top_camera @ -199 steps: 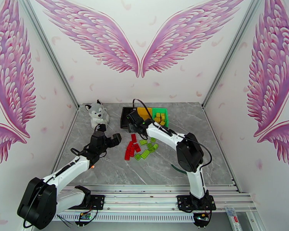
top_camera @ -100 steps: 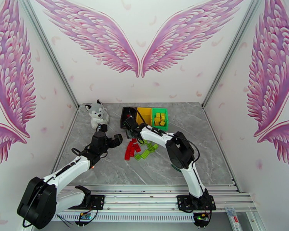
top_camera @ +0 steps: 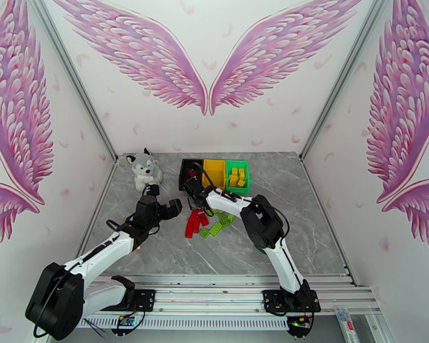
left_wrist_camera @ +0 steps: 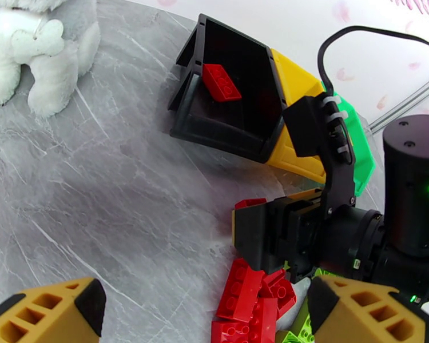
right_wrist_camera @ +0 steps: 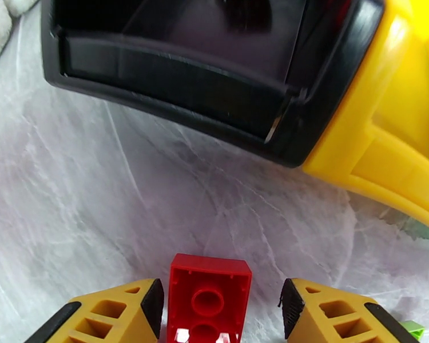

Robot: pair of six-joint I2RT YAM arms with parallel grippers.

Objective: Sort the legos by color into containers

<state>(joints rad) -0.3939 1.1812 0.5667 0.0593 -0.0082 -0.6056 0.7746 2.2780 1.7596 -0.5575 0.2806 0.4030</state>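
Two claws: left gripper [top_camera: 164, 200] spread wide beside the loose legos [top_camera: 206, 221]; right gripper [right_wrist_camera: 221, 301] partly spread astride a red brick [right_wrist_camera: 209, 295], gap on one side; beyond, black bin [left_wrist_camera: 226, 132] holds one red lego [left_wrist_camera: 221, 83].

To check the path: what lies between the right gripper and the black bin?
Bare table, in the right wrist view, from the right gripper to the black bin; a red brick sits between its fingers.

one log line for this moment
right tool: open, around red brick | left tool: open, empty | black bin: red lego inside | pile: reds, greens unsorted
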